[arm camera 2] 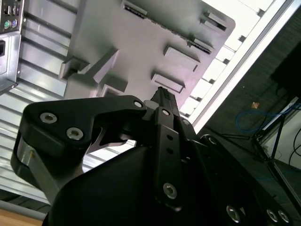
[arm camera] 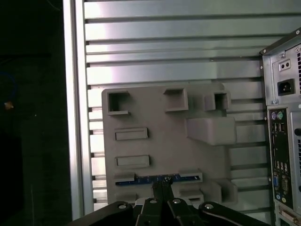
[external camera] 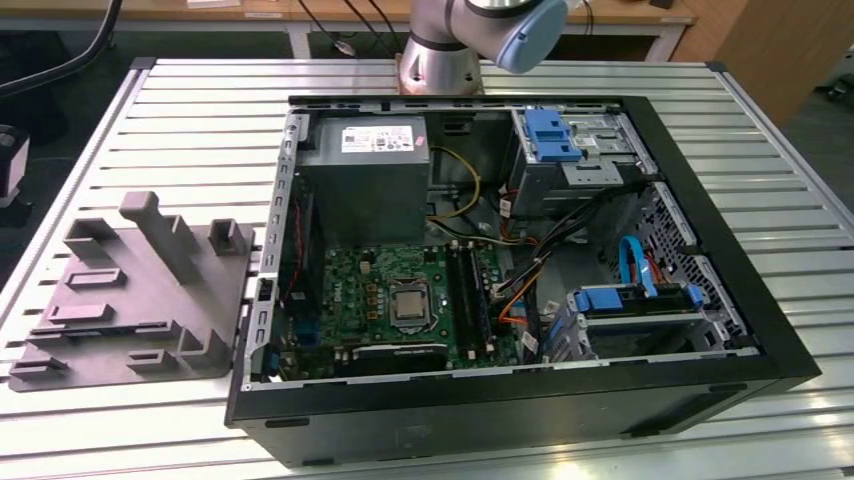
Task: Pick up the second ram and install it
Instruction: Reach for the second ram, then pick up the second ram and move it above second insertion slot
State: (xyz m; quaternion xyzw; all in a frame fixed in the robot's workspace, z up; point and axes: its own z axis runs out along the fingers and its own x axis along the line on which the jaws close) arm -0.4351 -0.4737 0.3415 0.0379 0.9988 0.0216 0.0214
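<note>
In the first wrist view the second ram (arm camera: 141, 179) is a thin bluish strip standing on edge in a slot of the grey holder (arm camera: 164, 136). My gripper (arm camera: 162, 188) hangs well above it, over the strip's middle. Its two dark fingers are pressed together with nothing between them. In the second wrist view the gripper (arm camera 2: 162, 96) points toward the same grey holder (arm camera 2: 141, 42). In the exterior view the grey holder (external camera: 134, 300) lies on the table at the exterior view's left. The open computer case (external camera: 534, 400) holds the motherboard (external camera: 400, 300) with its memory slots (external camera: 467, 290).
The arm's base (external camera: 441, 60) stands behind the case. The case's rear panel with ports (arm camera: 282, 141) lies close beside the holder. The slatted table's edge (arm camera: 75, 94) runs along the holder's other side. Blue drive brackets (external camera: 547, 135) and cables sit inside the case.
</note>
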